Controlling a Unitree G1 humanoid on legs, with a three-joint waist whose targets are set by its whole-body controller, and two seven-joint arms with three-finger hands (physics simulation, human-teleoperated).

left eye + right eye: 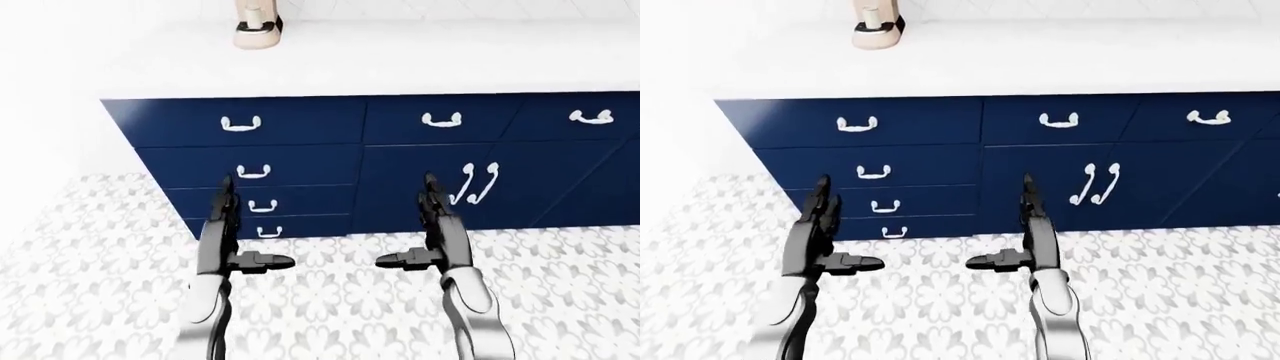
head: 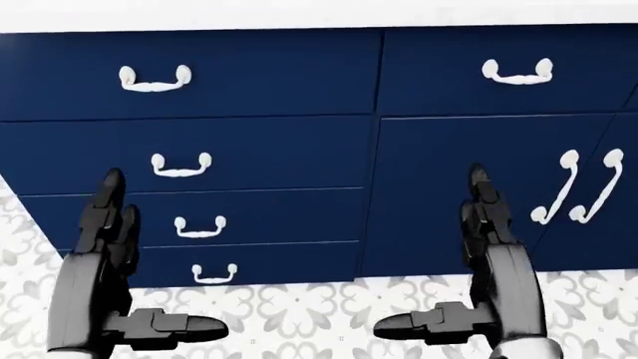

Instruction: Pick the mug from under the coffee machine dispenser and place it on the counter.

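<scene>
No mug can be made out. At the top of the left-eye view a beige object (image 1: 257, 28) with a light beige foot stands on the white counter (image 1: 420, 64), cut off by the frame edge; I cannot tell what it is. My left hand (image 1: 248, 231) and right hand (image 1: 418, 229) are raised side by side over the floor, below the counter. Each is open, fingers pointing up and thumb turned inward, holding nothing. In the head view the left hand (image 2: 159, 258) and right hand (image 2: 437, 254) stand against the navy drawers.
Navy cabinets (image 1: 300, 161) with white handles run under the counter: a stack of drawers (image 2: 200, 157) on the left, double doors (image 2: 574, 187) on the right. Patterned grey-white floor tiles (image 1: 330, 300) lie below. The cabinet run ends at the left (image 1: 120, 127).
</scene>
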